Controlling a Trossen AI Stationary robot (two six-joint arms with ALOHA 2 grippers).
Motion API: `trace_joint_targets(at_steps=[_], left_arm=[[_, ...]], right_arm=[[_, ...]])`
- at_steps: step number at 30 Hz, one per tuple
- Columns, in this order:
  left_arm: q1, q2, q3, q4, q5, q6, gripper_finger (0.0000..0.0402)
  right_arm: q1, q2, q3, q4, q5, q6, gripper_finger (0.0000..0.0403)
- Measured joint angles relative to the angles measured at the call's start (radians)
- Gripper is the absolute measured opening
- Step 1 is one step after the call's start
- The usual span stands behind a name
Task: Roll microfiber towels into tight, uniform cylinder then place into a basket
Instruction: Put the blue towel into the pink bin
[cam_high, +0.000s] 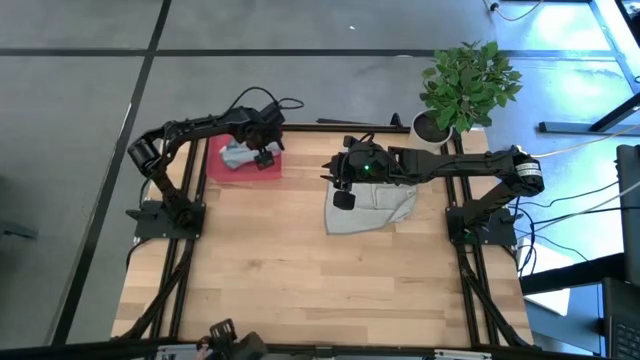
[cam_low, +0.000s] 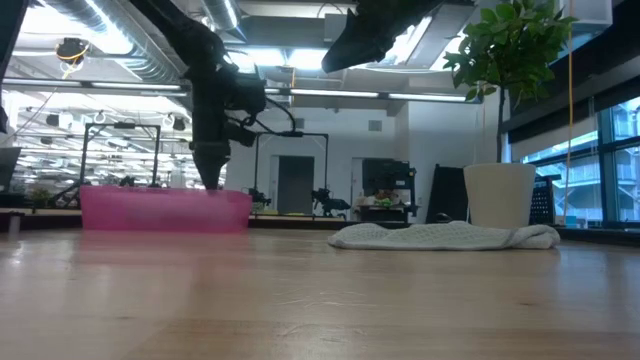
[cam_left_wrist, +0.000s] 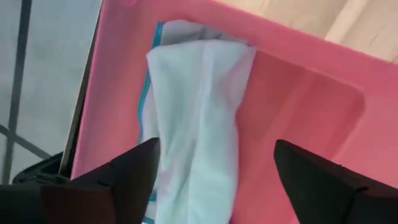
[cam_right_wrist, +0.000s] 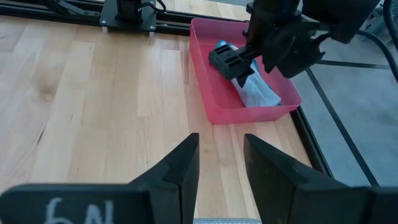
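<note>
The pale blue microfiber towel (cam_left_wrist: 199, 118) lies rolled up inside the red basket (cam_high: 270, 168) at the table's far left. My left gripper (cam_left_wrist: 216, 149) reaches down into the basket, open, with one finger on each side of the roll. The light grey towel (cam_high: 375, 210) lies crumpled on the wood at the far right. My right gripper (cam_high: 345, 198) hangs above its left edge, open, with nothing between its fingers (cam_right_wrist: 186, 155). My left gripper points down into the basket with its fingers across the blue roll. One finger (cam_left_wrist: 134, 174) stands right at the roll's side (cam_left_wrist: 163, 155); whether it touches the cloth, I cannot tell. The roll lies on the basket's floor.
A white pot with a green plant (cam_high: 465, 85) stands at the far right corner behind the grey towel. Black frame rails (cam_high: 470, 290) run along both sides of the table. Bare wood (cam_high: 320, 290) fills the near half.
</note>
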Motion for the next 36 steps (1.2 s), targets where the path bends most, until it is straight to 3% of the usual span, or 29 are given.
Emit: trace_joint_targets(at_steps=[6,20,24,27,36], left_arm=[[0.022,0.042,0.0,0.001,0.106,0.054,0.0232],[0.037,0.05,-0.007,-0.007,0.132,0.183,0.0059],[0.067,0.05,-0.03,-0.006,0.203,0.239,0.0024],[0.078,0.05,-0.038,0.0,0.214,0.242,0.0004],[0.106,0.05,-0.06,-0.021,0.212,0.237,0.0001]], right_arm=[[0.0,0.0,0.0,-0.001,0.0,0.0,0.0126],[0.0,0.0,0.0,0.0,0.0,-0.002,0.0127],[0.0,0.0,0.0,0.001,0.0,0.0,0.0127],[0.0,0.0,0.0,0.0,0.0,0.0,0.0127],[0.0,0.0,0.0,0.0,0.0,0.002,0.0127]])
